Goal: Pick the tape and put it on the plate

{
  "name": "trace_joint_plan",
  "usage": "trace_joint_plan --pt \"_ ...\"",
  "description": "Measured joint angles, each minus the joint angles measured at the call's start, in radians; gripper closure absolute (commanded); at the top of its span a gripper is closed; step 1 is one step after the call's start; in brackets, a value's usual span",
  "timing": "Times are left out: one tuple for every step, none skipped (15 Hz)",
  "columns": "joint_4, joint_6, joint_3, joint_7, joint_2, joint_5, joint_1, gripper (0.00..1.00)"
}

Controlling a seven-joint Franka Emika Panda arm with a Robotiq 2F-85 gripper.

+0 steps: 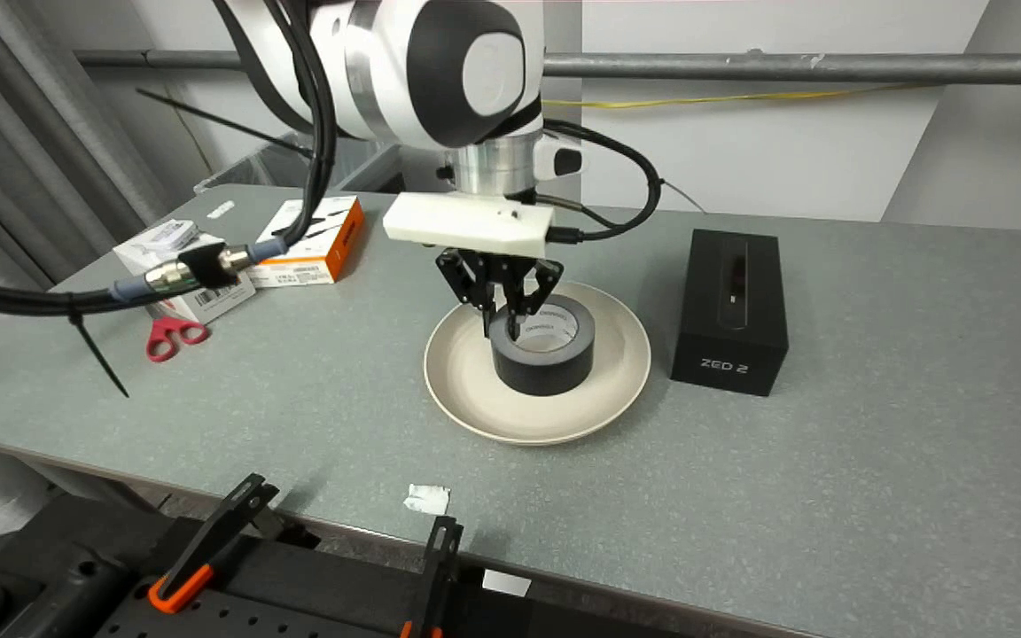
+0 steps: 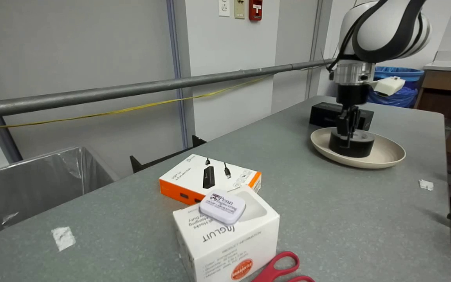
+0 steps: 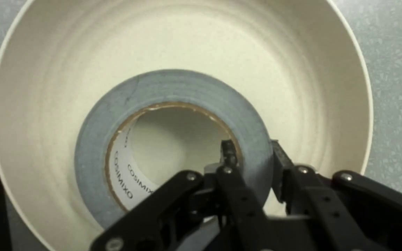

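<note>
One roll of tape [image 3: 173,83]: ring-shaped, dark side wall, grey top face with faint circular texture, brown-edged core, white lining printed "COSIMIXO". Location: inside the plate [image 1: 626,359], flat side down, level; can't tell if its underside bears on the plate. One plate: round, cream, shallow raised rim, faint concentric rings. Gripper [image 1: 500,328]: black, two fingers, pinching the tape's wall, one finger down in the hollow core, one against the outer side.

Table [image 1: 900,461]: grey, speckled. Boxes, three: black box [image 1: 728,328], oblong, smooth, marked "ZED 2", near the plate but apart; white-and-orange carton [image 2: 192,172], flat; white carton [image 2: 229,246], chunkier, printed "INGLUIT", next to the orange one, contact unclear. One white case [image 2: 222,207], rounded corners, "Penn Engineering" label, lying on the INGLUIT carton. One pair of red scissors [image 1: 175,338] beside that carton, handle loops visible. White scraps [image 1: 427,498], crinkled, two, on the table, well apart.

Bins, two, in an exterior view: grey bin [image 2: 53,174] with clear plastic liner, contents too unclear to list; blue-lined bin [image 2: 403,72] behind the arm. Clamps [image 1: 218,536], two, black with orange parts, in an exterior view at the perforated black board [image 1: 253,622].
</note>
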Motion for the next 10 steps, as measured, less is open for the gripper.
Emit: trace_joint_plan --pt "-0.025 0.045 0.001 0.000 -0.008 0.000 0.000 0.62" --pt "-0.046 0.083 0.001 0.000 -0.015 0.000 0.000 0.47" --pt "-0.063 0.119 0.001 0.000 -0.019 0.001 -0.001 0.41" --pt "-0.078 0.153 0.001 0.000 -0.020 0.001 -0.003 0.34" --pt "-0.094 0.186 0.001 0.000 -0.019 0.001 -0.006 0.26" --pt "-0.107 0.214 0.001 0.000 -0.020 0.001 -0.011 0.19" --pt "-0.120 0.234 0.001 0.000 -0.020 0.000 -0.015 0.12" --pt "-0.131 0.252 0.001 0.000 -0.021 0.000 -0.019 0.03" --pt "-0.141 0.268 0.002 -0.001 -0.023 0.000 -0.025 0.00" --pt "-0.149 0.281 0.005 -0.002 -0.026 0.000 -0.032 0.00"
